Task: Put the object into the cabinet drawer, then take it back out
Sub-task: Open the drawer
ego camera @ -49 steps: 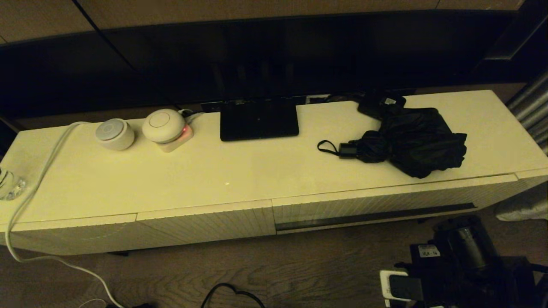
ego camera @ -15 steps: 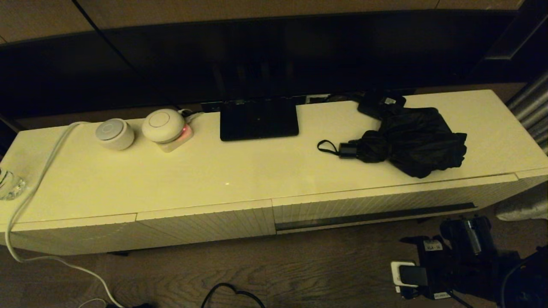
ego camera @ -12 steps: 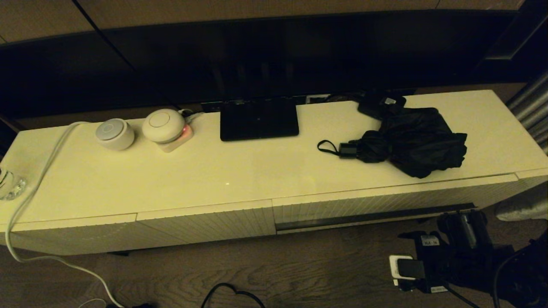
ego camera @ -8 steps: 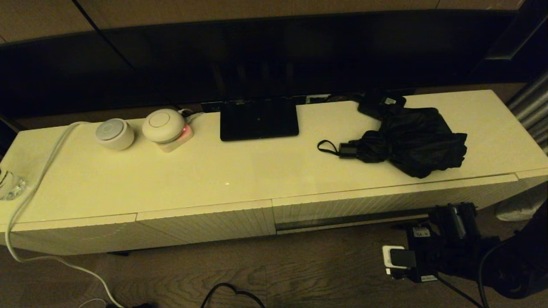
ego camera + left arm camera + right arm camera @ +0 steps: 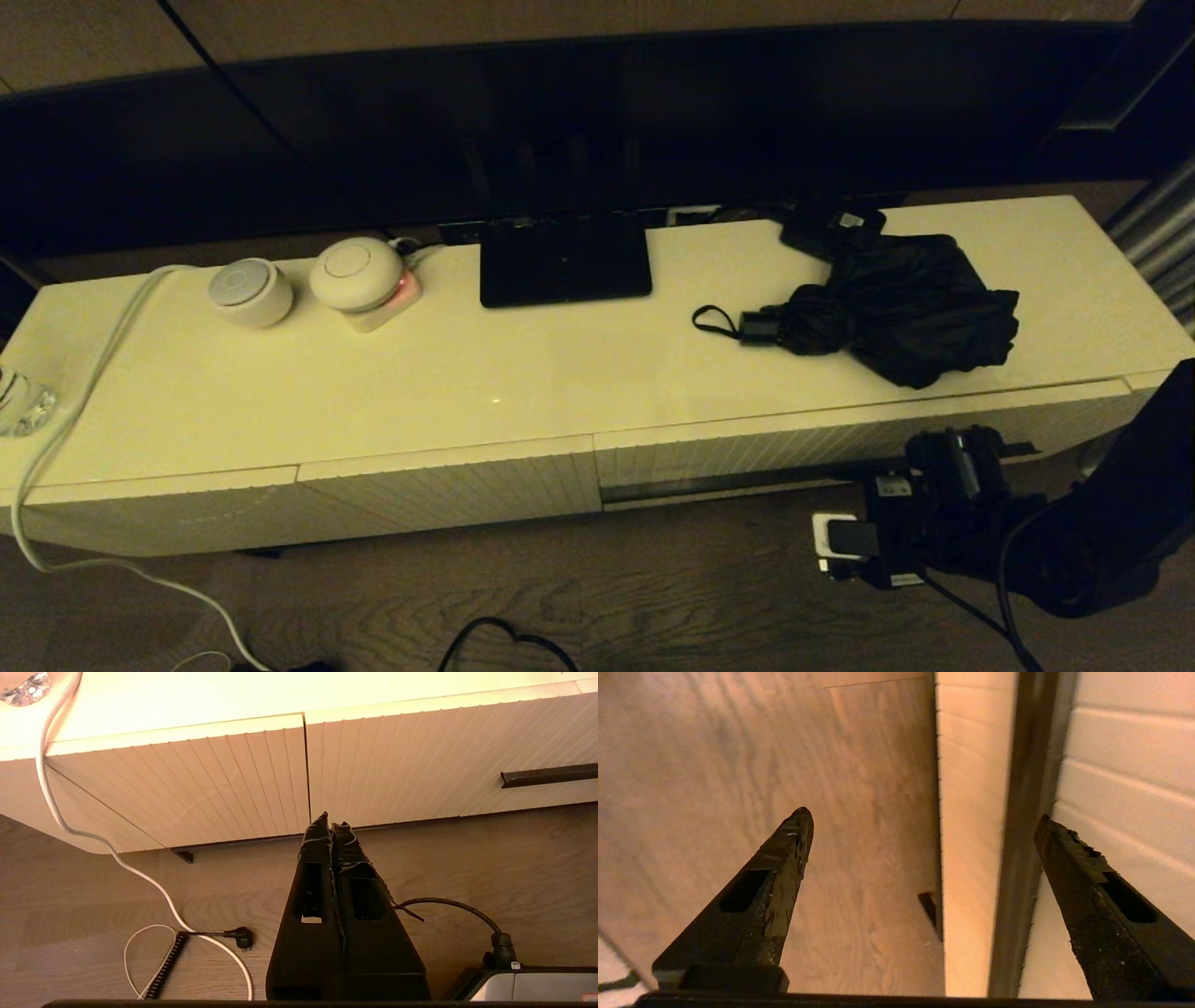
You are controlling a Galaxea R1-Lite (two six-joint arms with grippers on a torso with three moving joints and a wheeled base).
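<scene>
The cabinet drawer (image 5: 822,439) is closed, and my right pincer (image 5: 920,826) sits low against its ribbed front, fingers spread wide either side of the dark slot (image 5: 1024,826). My arm hides the slot's right stretch in the head view. My left pincer (image 5: 331,822) hangs pressed together above the floor. The umbrella (image 5: 887,308) lies on the table (image 5: 523,373), near its front edge.

Matt crumpled cloth umbrella (image 5: 896,313), glossy cream cabinet top (image 5: 523,373), finely ribbed drawer front (image 5: 747,448), wood-grain floor (image 5: 607,597).
</scene>
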